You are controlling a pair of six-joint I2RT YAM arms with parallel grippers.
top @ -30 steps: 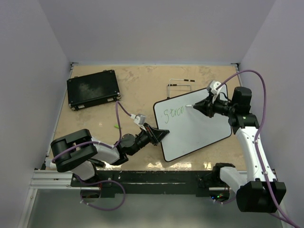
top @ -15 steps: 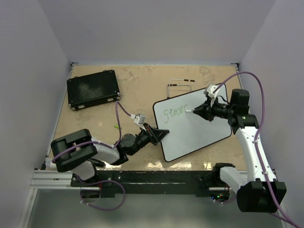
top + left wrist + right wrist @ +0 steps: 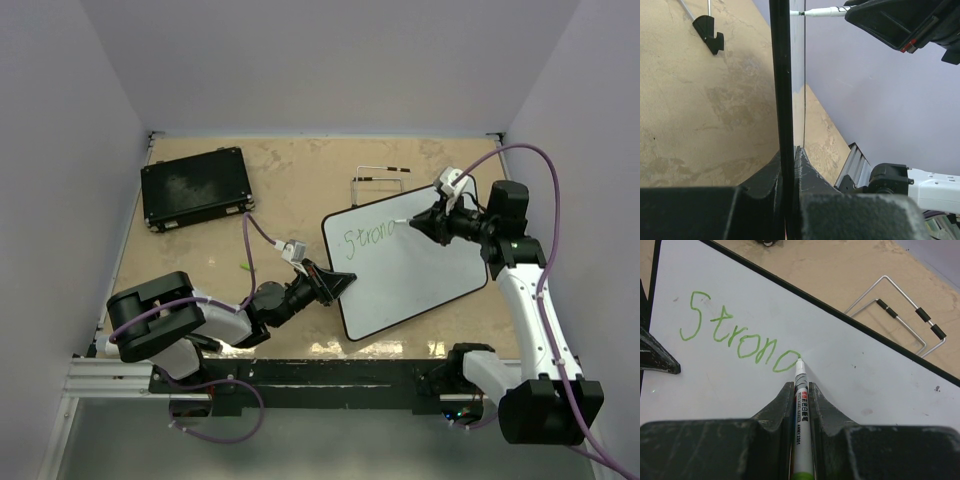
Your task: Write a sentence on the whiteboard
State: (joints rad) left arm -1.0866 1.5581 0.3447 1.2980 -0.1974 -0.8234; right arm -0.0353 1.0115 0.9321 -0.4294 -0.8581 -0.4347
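The whiteboard (image 3: 410,270) lies tilted on the table right of centre. It also fills the right wrist view (image 3: 880,385). Green writing (image 3: 365,238) on its upper left reads "Stron" plus a closed loop (image 3: 787,361). My right gripper (image 3: 418,224) is shut on a white marker (image 3: 802,410), whose tip touches the loop's upper right. My left gripper (image 3: 338,281) is shut on the board's left edge (image 3: 782,100), seen edge-on in the left wrist view. The right gripper and marker show at the top of that view (image 3: 827,11).
A flat black case (image 3: 195,187) lies at the back left. A wire stand (image 3: 378,178) lies behind the board and also shows in the right wrist view (image 3: 900,315). Walls close the table on three sides.
The marker tip has drawn a new closed loop after "Stron". The right gripper dipped down, then came back up and right. The left arm has not moved.
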